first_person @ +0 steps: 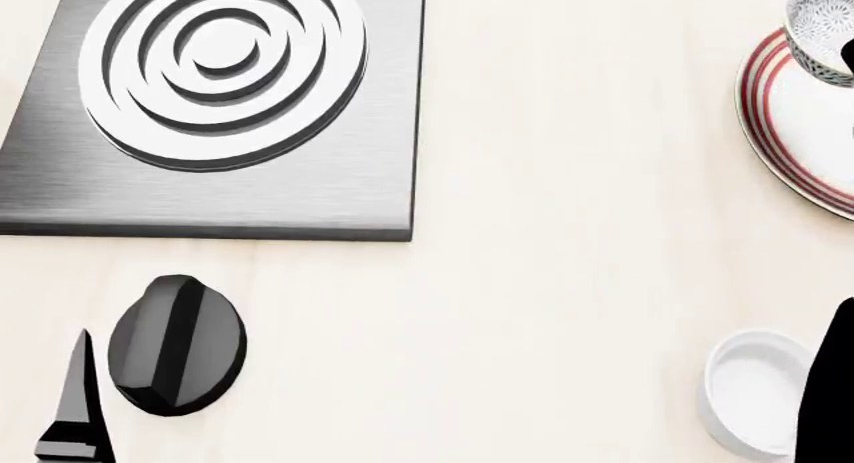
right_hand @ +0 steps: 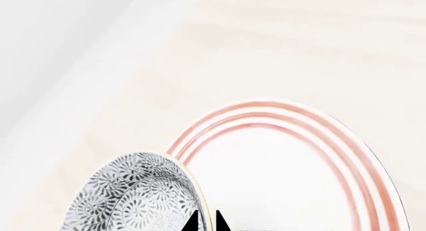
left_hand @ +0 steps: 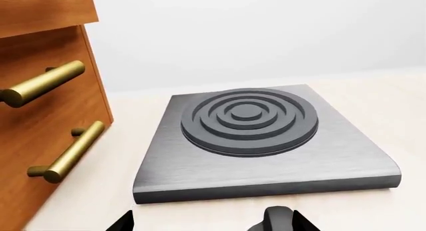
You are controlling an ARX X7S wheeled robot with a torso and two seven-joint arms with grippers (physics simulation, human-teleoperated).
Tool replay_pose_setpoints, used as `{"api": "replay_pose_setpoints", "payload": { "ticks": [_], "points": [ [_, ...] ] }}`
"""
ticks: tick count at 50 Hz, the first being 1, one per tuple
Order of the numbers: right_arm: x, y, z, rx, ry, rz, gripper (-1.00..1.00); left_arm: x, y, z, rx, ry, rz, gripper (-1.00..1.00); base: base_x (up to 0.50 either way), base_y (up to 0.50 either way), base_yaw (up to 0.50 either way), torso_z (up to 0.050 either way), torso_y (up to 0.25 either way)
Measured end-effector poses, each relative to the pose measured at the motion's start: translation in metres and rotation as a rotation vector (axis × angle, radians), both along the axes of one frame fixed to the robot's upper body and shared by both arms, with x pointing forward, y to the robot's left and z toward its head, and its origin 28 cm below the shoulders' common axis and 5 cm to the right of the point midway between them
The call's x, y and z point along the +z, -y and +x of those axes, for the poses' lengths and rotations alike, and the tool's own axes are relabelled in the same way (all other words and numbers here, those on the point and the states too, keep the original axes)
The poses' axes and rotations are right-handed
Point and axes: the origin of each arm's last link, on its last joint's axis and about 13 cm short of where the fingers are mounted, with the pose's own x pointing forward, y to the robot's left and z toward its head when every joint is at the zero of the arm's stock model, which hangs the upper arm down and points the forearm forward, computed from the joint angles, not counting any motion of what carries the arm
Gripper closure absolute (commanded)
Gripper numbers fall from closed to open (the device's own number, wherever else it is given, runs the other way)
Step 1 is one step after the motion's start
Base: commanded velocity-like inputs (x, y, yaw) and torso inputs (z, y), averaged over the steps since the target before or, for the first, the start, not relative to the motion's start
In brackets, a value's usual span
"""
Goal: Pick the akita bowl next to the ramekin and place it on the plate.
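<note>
At the lower edge of your right wrist view, the right claw (right_hand: 205,222) pinches the rim of the bowl (right_hand: 136,193), whose speckled floral inside sits beside the glossy red-ringed plate (right_hand: 293,176). In the head view's upper right the bowl overlaps that plate; the plain white ramekin (first_person: 754,388) sits lower right. The brushed grey burner (first_person: 220,103) lies upper left. The left claw is open wide.
</note>
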Motion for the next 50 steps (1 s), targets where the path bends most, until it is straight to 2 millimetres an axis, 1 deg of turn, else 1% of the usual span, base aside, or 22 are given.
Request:
{"api": "replay_pose_setpoints", "payload": {
  "ticks": [18,50],
  "points": [
    [-0.007,-0.002,0.001,-0.022,-0.033,0.002,1.0,0.001,0.0,0.0,0.001,0.001,0.001,-1.0,0.0,0.0,0.0,0.0,0.001],
    [-0.017,0.007,-0.001,-0.067,-0.042,0.002,1.0,0.001,0.0,0.0,0.001,0.003,0.0,-1.0,0.0,0.0,0.0,0.0,0.0]
  ]
}}
